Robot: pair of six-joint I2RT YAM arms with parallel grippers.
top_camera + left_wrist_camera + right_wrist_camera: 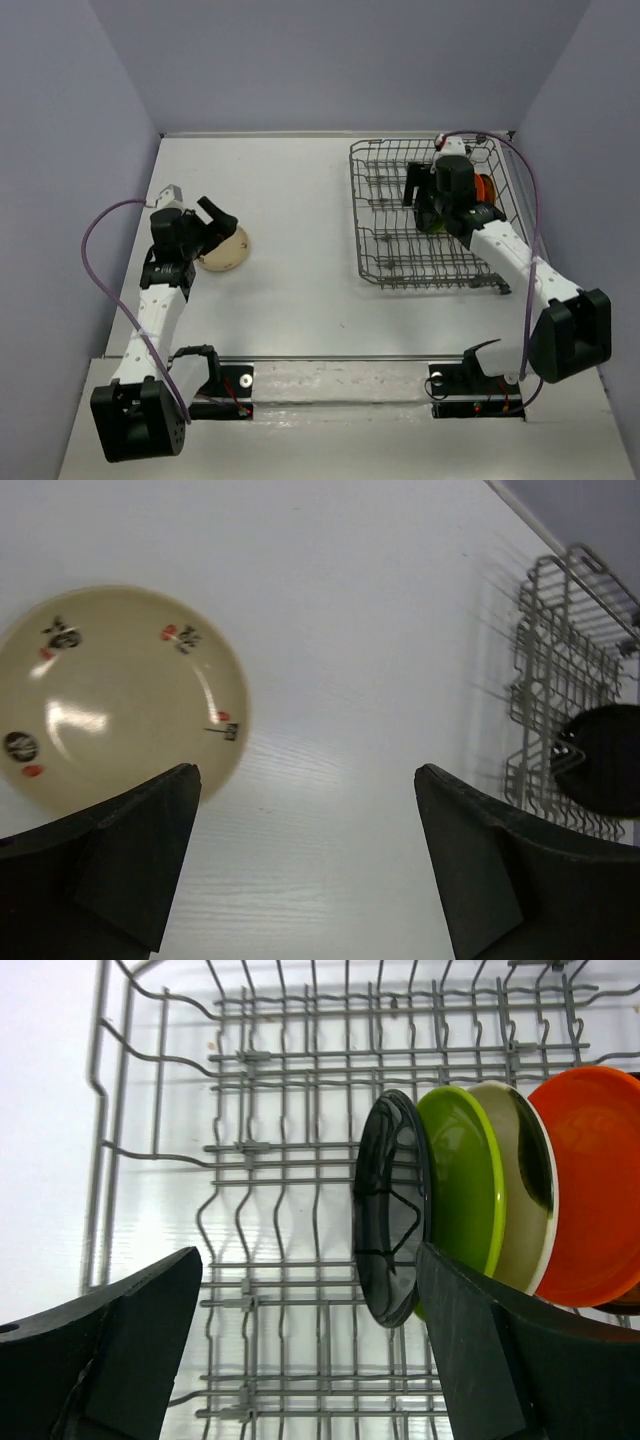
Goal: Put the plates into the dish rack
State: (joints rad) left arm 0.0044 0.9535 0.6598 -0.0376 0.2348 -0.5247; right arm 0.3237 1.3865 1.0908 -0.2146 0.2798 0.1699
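Readable text: none in any of the three views.
Nearest thing to writing: small black and red marks scattered round the inner face of the beige plate (pixel 120 730), seen from the left wrist.
Legibility: the marks may be brush characters, but they are too small and blurred to read.

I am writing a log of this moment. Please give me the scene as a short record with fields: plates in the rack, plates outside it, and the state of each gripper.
in the dish rack: black plate, lime green plate, cream plate with a dark patch, orange plate, all on edge, side by side
outside the rack: beige plate with small marks, flat on the table
left gripper: open, holding nothing, beside the beige plate
right gripper: open, holding nothing, over the rack
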